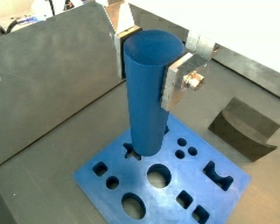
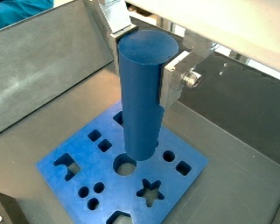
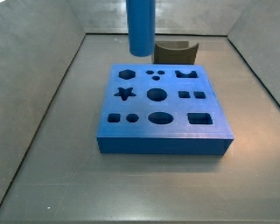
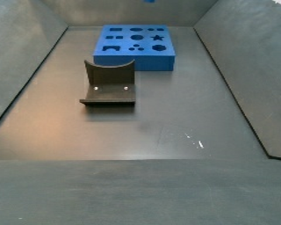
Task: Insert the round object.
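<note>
The blue round cylinder (image 1: 149, 92) was gripped upright between the closed fingers (image 1: 178, 80) of the tool (image 2: 145, 54), above the blue block (image 2: 125, 171) with shaped holes. In a side view, the fixture (image 4: 108, 84) was seen left of centre on the surface (image 4: 167, 123).

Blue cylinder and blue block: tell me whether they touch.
Apart. In a side view the blue cylinder, held by the gripper, hangs with its lower end clear above the blue block.
</note>
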Tool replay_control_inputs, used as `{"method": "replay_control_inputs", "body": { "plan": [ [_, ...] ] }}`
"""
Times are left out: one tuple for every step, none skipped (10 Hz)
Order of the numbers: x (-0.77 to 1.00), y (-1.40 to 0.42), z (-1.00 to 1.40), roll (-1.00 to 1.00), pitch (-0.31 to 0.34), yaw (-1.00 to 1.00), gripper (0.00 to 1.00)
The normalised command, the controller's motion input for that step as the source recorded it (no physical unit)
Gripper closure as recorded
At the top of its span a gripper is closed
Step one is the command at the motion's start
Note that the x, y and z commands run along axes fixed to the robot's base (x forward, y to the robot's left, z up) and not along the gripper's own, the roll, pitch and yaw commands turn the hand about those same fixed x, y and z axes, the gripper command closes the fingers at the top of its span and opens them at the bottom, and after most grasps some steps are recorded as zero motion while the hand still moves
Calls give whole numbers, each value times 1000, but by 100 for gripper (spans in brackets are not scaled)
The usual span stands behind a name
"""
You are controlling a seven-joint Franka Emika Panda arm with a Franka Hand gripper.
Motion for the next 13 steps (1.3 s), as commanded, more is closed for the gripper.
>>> {"method": "replay_control_inputs", "body": {
  "plan": [
    [597,0,-1000,20,0,-120,100],
    [529,0,-1000,16,0,-120,100],
    [523,0,-1000,9,0,-123,100],
    [314,54,-1000,0,-30,-180,100],
    [369,106,-897,-14,0,-163,100],
    [243,106,-871,-23,-10,-174,100],
    [257,126,-871,-51,-24,-169,100],
    [451,94,-949,-34,0,-151,100],
    [363,109,-1000,-1,0,-169,100],
    [143,274,-869,0,0,-169,100],
    [-83,240,-360,0,0,-146,100],
    [0,37,-126,-4,10,-43,100],
    [-229,49,-123,11,19,-94,100]
  ]
}}
